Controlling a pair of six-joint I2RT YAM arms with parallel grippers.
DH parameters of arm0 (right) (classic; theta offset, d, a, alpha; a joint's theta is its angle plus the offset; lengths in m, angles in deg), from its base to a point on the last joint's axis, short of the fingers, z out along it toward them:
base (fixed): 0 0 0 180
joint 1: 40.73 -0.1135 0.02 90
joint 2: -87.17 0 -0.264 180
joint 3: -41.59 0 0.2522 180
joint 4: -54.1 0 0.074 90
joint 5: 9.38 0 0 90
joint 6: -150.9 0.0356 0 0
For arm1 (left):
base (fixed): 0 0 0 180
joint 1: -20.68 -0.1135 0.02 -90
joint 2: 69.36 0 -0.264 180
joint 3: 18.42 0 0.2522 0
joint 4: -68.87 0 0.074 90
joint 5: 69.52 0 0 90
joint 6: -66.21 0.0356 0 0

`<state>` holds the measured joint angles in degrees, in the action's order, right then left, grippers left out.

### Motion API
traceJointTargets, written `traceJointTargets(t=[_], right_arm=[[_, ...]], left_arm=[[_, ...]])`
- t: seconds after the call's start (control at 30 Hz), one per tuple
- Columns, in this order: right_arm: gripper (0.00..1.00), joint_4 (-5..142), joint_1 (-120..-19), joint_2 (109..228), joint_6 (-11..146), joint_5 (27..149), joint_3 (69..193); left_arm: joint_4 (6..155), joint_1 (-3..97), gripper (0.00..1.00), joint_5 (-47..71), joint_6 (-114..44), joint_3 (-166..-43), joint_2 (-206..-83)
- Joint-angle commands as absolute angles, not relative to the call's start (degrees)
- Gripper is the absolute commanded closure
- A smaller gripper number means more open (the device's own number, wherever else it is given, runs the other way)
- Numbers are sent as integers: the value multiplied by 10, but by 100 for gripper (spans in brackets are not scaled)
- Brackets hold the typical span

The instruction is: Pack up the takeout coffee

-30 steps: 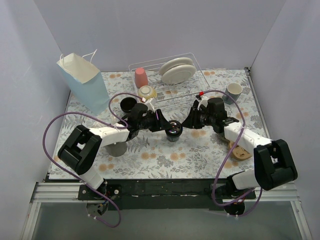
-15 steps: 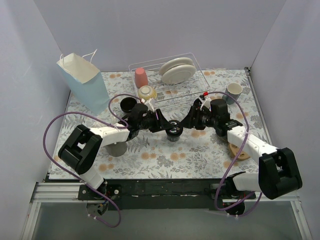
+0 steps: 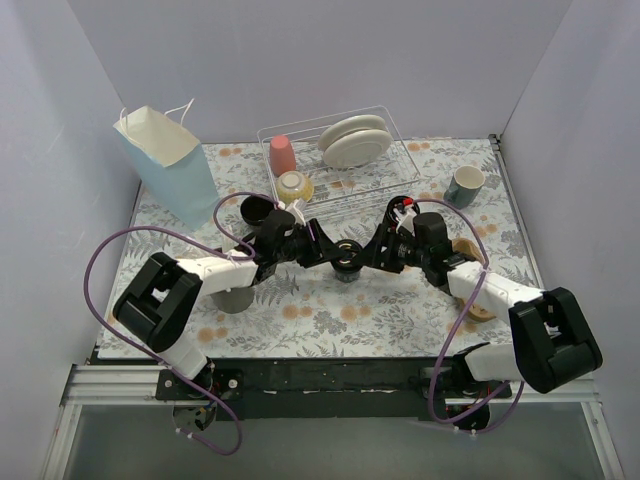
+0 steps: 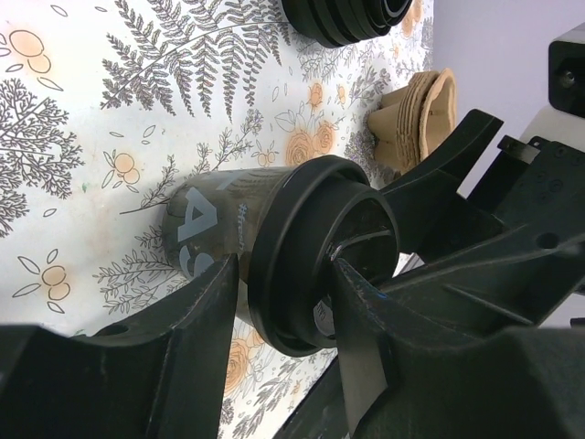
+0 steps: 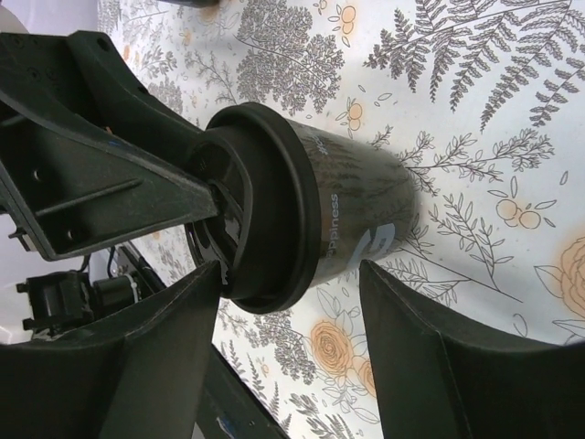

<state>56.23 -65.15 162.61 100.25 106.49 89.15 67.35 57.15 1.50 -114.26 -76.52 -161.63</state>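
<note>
Two grippers are set at the small black lidded disposable cup (image 3: 347, 259), upright on the floral tablecloth (image 3: 330, 316). Its lid is pinched by the left gripper (image 4: 285, 306). The right gripper (image 5: 291, 267) is spread around the lid's rim, untouching, and should be closed gently on the rim.

Top view is bright, even and diffuse. Shadows on the worktop (image 3: 330, 315) are soft and short, there's no glare, focus is sharp, and the walls (image 3: 300, 60) lean slightly at the edges. In the wrist views the cup (image 4: 215, 229) and floral print are in focus. The left tool (image 4: 285, 279) and right tool (image 5: 291, 267) sit close up: soft, black, detail crushed. The cup throws a soft shadow and has a faint sheen on its rim.
</note>
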Motion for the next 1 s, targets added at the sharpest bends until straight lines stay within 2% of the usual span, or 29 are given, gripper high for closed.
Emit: traceJointTargets(t=[0.0,0.5,0.97], right_arm=[[33,514,-656,1640,1019,1056,890],[37,514,-657,1713,997,1060,924],[32,484,-657,1701,1044,1066,928]], left_arm=[[840,587,59,57,-1129,-723,-1651],[848,603,59,56,-1137,-749,-1645],[848,605,59,62,-1141,-750,-1653]])
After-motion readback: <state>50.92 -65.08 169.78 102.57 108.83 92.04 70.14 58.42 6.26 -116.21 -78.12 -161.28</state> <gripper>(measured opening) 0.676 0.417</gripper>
